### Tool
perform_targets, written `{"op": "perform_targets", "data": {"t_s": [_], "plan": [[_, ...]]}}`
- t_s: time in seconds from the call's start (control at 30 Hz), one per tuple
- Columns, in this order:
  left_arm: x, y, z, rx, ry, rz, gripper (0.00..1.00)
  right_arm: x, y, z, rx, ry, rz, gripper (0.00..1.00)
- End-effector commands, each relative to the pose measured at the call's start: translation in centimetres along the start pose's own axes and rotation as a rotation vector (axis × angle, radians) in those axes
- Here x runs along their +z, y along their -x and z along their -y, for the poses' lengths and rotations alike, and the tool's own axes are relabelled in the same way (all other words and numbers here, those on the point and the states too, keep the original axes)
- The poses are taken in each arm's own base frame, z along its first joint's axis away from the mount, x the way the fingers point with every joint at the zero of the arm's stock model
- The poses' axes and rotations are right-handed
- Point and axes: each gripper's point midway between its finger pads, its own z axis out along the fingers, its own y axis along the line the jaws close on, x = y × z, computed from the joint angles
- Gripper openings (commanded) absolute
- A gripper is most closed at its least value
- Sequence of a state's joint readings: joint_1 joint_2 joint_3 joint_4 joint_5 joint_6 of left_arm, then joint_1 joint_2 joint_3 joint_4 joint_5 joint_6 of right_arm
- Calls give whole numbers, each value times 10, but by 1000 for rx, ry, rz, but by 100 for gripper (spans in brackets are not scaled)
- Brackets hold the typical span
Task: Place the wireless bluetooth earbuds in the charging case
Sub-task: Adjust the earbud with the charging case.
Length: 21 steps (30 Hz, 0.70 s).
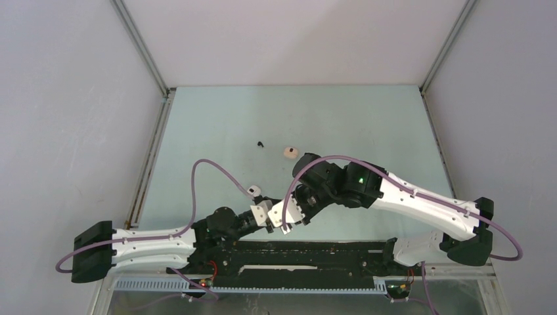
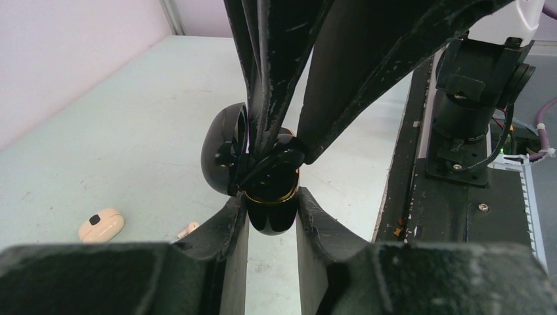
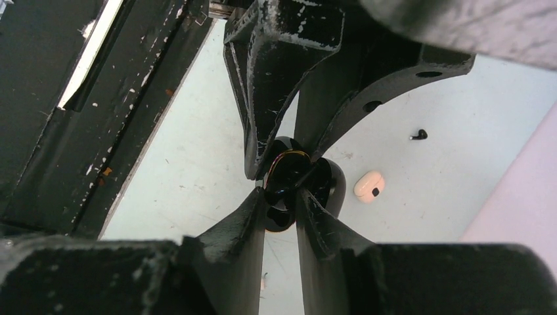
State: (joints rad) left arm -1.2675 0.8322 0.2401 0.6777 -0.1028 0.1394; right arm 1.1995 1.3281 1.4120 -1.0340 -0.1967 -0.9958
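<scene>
My left gripper (image 2: 271,205) is shut on the body of a black charging case (image 2: 271,216) with a gold rim, held well above the table. The case's lid (image 2: 222,157) hangs open to the left. My right gripper (image 3: 282,197) comes in from the opposite side, its fingertips at the case's mouth, shut on a small black earbud (image 3: 282,205) that sits partly inside the case. Another black earbud (image 3: 418,134) lies on the table further off. A beige-pink earbud (image 2: 189,228) lies on the table close by.
A closed beige-pink case (image 2: 102,225) rests on the table to the left of the held case. A small white object (image 1: 255,190) sits beside the left arm's cable. The black base rail (image 1: 295,252) runs along the near edge. Side walls enclose the table.
</scene>
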Motion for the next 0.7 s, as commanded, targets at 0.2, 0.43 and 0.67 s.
{"op": "perform_targets", "data": {"t_s": [0.2, 0.43, 0.67], "plan": [[7, 25, -1, 0, 4, 57, 5, 0, 4, 1, 55, 9, 40, 17], [7, 20, -6, 23, 26, 35, 5, -3, 3, -5, 93, 40, 49, 9], [6, 13, -10, 56, 44, 13, 5, -7, 4, -5, 190, 92, 80, 7]]}}
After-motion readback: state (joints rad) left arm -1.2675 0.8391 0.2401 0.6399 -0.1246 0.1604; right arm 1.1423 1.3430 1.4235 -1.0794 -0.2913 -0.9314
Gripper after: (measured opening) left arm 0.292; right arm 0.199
